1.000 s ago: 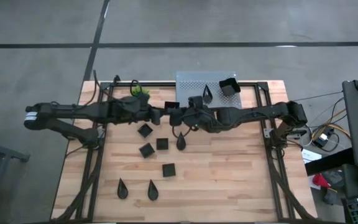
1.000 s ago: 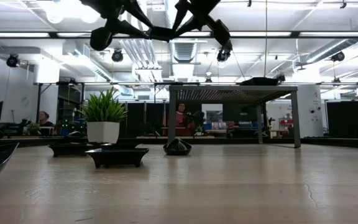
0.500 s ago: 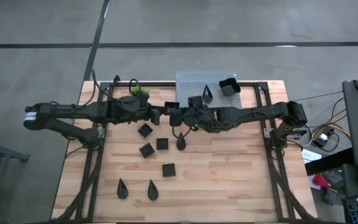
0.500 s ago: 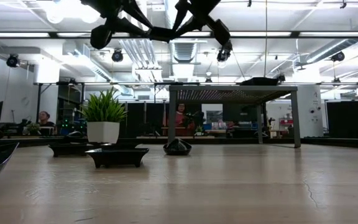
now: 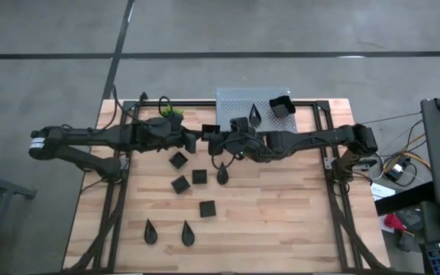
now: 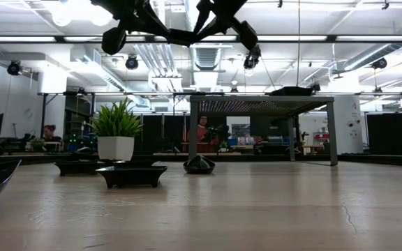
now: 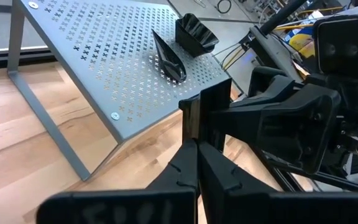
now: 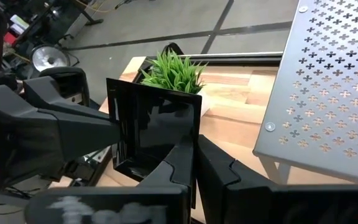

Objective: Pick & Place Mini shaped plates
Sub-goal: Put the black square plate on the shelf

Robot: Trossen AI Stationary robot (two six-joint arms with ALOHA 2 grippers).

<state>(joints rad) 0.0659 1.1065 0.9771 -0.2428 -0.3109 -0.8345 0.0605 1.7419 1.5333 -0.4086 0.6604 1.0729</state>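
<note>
While both end effectors meet mid-air above wooden tabletop (image 5: 281,206), you are in handover step. Small black square plate (image 8: 157,134) clamped by closed right end effector (image 8: 194,163); left end effector (image 7: 196,152) also closed on its edge. Next: release one side, carry to grey perforated metal shelf (image 5: 243,99).

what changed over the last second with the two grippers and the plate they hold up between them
The left gripper closed onto the black square plate, which the right gripper holds shut from the other side, above the wooden table. Both arms, the plates on the table and the grey perforated shelf stayed put.
</note>
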